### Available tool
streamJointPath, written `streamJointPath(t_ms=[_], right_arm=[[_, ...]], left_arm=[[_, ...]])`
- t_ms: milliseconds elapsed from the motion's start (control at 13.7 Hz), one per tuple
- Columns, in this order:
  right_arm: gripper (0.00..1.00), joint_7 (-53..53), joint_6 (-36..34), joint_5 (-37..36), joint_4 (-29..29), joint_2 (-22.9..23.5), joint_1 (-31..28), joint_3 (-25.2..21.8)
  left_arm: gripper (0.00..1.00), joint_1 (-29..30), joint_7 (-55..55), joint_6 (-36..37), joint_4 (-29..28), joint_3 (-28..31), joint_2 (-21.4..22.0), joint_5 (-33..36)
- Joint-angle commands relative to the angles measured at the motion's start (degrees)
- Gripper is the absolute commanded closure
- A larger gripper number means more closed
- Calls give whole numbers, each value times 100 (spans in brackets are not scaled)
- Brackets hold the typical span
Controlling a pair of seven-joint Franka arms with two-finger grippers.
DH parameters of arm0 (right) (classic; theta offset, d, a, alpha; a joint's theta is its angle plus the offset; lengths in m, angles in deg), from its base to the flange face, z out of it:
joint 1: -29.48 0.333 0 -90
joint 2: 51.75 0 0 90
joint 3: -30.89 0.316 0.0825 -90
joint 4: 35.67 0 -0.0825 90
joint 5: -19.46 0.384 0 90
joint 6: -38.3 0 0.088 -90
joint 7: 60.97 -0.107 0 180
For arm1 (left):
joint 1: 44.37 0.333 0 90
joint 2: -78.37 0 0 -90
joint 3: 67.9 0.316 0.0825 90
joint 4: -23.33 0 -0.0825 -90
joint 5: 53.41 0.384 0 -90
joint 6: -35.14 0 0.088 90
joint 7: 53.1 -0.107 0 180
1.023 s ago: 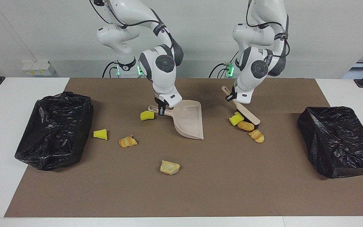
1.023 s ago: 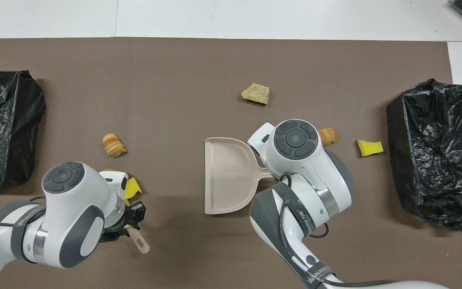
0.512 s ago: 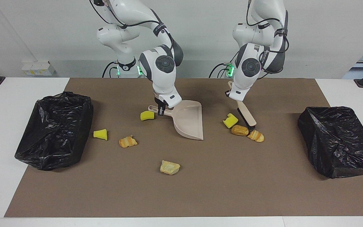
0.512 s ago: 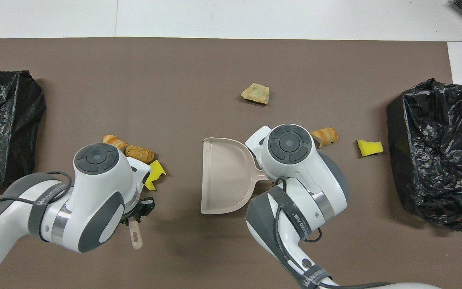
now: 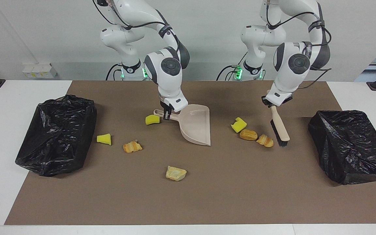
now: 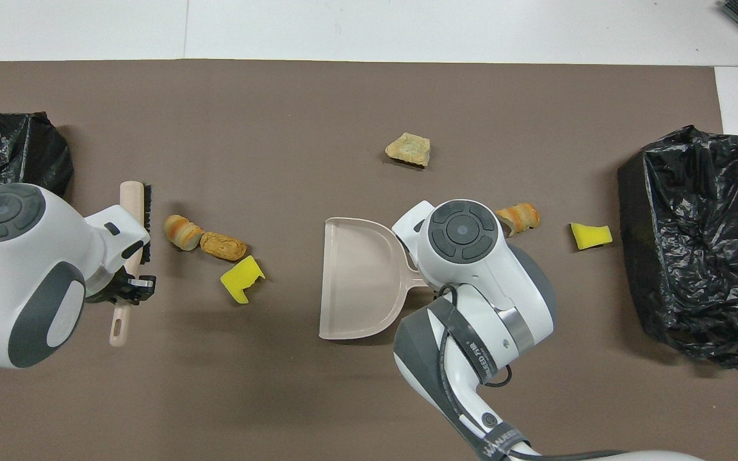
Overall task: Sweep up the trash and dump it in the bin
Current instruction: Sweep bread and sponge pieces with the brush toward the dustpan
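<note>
The trash is lying scattered on the bench: a yellow sponge chunk (image 5: 238, 124) and two pastry bits (image 5: 248, 134) are sitting between the dustpan (image 5: 196, 128) and the brush (image 5: 279, 126). The left claw (image 5: 274, 103) is pinching the brush handle; the right claw (image 5: 166, 115) is pinching the dustpan handle. Sweeping is in hand; next, the brush needs driving these pieces into the pan mouth. The facing view is showing another sponge chunk (image 5: 152, 119) beside the dustpan handle, which the overhead view is hiding beneath the right arm.

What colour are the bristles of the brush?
Black bristles on the brush, clearest in the overhead view.
</note>
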State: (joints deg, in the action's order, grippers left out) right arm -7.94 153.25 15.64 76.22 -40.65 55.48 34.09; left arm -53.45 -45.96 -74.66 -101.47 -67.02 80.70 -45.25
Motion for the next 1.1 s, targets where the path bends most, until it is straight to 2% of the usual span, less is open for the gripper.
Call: streamJointPath(t_ms=[0, 146, 365, 512, 804, 1023], right_arm=[[100, -249, 142, -145, 167, -126, -16, 32], [100, -293, 142, -145, 193, -126, -16, 41], [100, -495, 133, -145, 202, -135, 177, 32], [100, -818, 142, -145, 202, -100, 282, 32], [100, -1355, 247, -145, 202, -20, 520, 41], [100, -1444, 274, -145, 202, 24, 591, 32]], left_arm=[[100, 134, -492, -410, 105, -70, -399, 447], [100, 109, -739, -428, 44, -79, -513, 467], [100, -162, -645, -87, -236, -97, -321, 449], [100, -540, 186, 11, -500, -132, -145, 292], [100, -1454, 1735, 143, -633, -132, 14, -813], [100, -1982, 2185, 56, -616, -149, 22, -1473]])
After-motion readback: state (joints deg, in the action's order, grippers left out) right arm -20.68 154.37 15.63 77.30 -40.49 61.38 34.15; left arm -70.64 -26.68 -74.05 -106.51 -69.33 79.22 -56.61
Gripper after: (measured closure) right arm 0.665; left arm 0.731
